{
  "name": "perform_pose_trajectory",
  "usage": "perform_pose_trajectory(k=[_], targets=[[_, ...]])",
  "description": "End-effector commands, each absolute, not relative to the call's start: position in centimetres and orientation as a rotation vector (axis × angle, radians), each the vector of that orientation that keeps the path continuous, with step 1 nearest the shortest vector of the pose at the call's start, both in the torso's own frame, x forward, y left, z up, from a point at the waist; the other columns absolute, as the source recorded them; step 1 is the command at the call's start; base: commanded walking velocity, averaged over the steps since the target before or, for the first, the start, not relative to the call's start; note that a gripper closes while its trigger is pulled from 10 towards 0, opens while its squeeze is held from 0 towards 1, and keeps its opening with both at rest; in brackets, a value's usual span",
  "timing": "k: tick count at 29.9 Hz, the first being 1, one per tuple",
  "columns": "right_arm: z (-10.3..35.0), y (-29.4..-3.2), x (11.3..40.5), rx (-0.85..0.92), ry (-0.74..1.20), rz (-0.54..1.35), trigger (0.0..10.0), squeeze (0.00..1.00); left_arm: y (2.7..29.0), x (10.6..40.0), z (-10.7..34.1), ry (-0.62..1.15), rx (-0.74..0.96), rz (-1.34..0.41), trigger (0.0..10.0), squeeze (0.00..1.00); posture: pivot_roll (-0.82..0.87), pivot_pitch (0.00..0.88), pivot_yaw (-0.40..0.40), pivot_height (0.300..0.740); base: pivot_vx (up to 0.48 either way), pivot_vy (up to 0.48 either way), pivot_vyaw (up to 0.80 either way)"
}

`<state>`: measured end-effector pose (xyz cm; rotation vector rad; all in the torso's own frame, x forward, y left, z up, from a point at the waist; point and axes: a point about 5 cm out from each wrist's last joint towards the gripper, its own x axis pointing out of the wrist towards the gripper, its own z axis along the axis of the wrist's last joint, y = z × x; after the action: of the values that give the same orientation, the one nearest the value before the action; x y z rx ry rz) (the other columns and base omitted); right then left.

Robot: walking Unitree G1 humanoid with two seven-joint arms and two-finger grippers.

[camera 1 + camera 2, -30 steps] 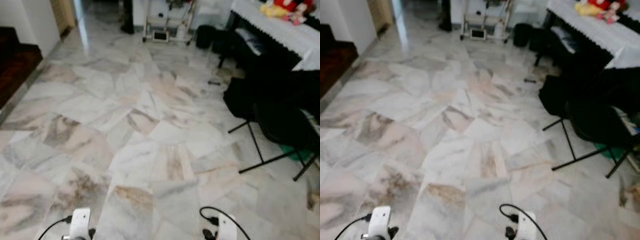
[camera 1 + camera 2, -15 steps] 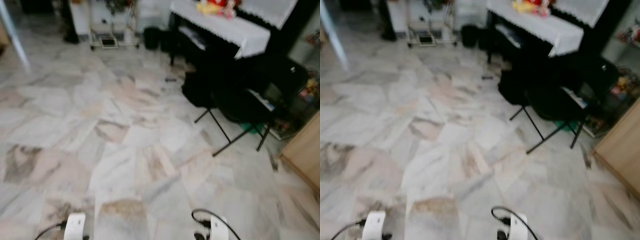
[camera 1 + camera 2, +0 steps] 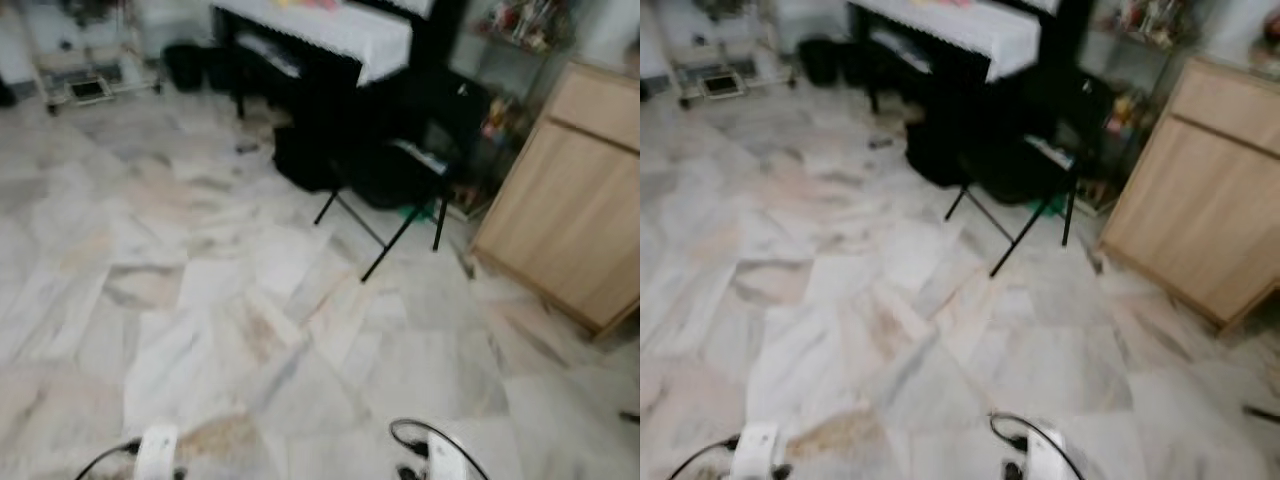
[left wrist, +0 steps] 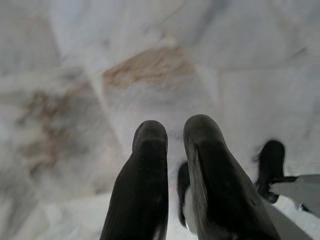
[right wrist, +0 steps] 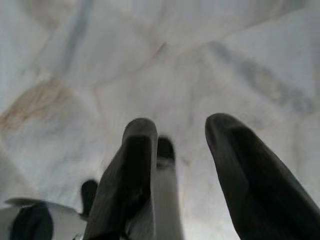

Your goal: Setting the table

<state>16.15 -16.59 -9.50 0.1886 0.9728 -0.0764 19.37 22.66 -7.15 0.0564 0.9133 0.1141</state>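
A folding chair [image 3: 400, 175] stands on the floor [image 3: 250, 330] before a cloth-draped piano [image 3: 330, 40]; a cabinet [image 3: 565, 190] stands to its right.

We see a pale marble floor [image 3: 250, 330] spreading before a black piano [image 3: 330, 60] draped in white cloth. Just beside the piano stands a black folding chair [image 3: 400, 180]. Beyond that chair, away from the piano, sits a light wooden cabinet [image 3: 565, 200].

From our head, both eyes look forward and down across the veined white marble floor [image 3: 250, 300], the light wooden cabinet [image 3: 570, 200] at two o'clock. Our wrist cameras point down close at that same floor.
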Motion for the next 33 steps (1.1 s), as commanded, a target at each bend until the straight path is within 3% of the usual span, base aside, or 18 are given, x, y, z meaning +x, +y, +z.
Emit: perform_pose_trajectory(k=[1,33], targets=[[-9.47,-16.01,16.31,0.2,0.971,-0.069,10.0,0.0,23.06,18.35,-7.6,0.949,0.066,0.124,10.0,0.0,0.15,0.0,-0.057,0.74,0.0,0.0,-0.71],[-9.39,-15.95,16.49,0.195,0.965,-0.055,10.0,0.0,22.43,18.68,-7.57,0.936,0.038,0.119,10.0,0.0,0.14,0.0,-0.065,0.74,0.0,0.0,-0.71]])
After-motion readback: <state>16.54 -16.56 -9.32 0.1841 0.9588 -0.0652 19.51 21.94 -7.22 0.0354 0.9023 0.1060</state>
